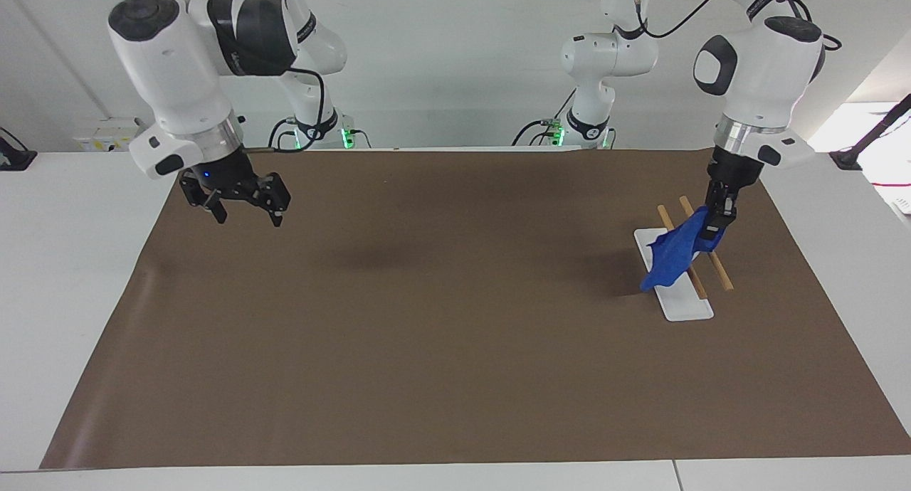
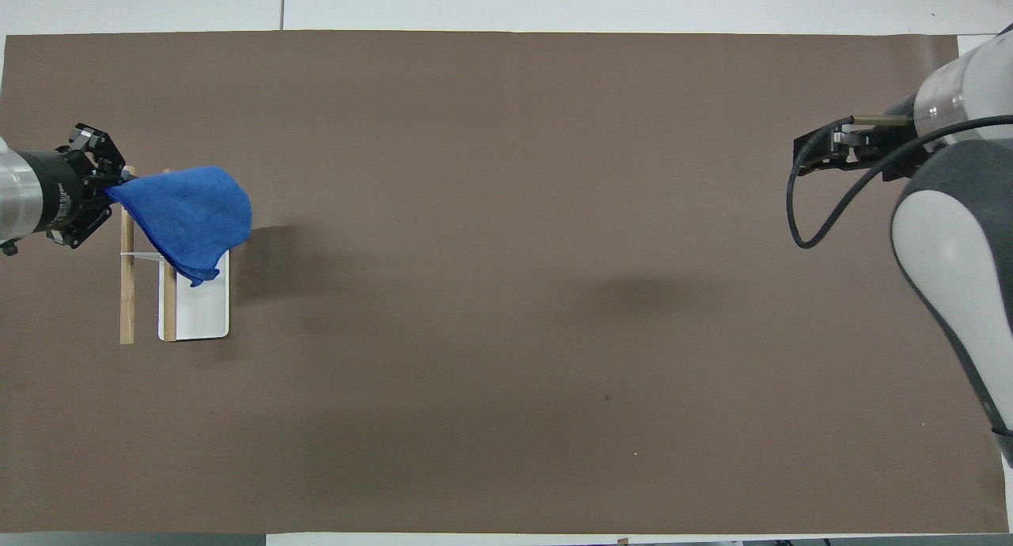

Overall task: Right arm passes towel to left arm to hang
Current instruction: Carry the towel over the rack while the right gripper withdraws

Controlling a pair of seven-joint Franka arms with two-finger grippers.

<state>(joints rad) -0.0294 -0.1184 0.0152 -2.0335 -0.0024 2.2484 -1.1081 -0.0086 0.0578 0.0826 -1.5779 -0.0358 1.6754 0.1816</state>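
Note:
The blue towel [image 1: 667,257] hangs from my left gripper [image 1: 714,225], which is shut on one corner of it. The towel droops over the white rack base [image 1: 687,304] and across the two wooden rods [image 1: 720,272]. In the overhead view the towel [image 2: 188,212] covers the rack's part farther from the robots, and the left gripper [image 2: 109,188] sits just outside the rods [image 2: 127,301], beside the white base [image 2: 202,316]. My right gripper [image 1: 246,211] is open and empty, raised over the mat at the right arm's end, and it also shows in the overhead view [image 2: 823,150].
A brown mat [image 1: 455,349] covers most of the white table [image 1: 71,263]. The rack stands near the left arm's end of the mat. A black cable [image 2: 795,214] loops from the right wrist.

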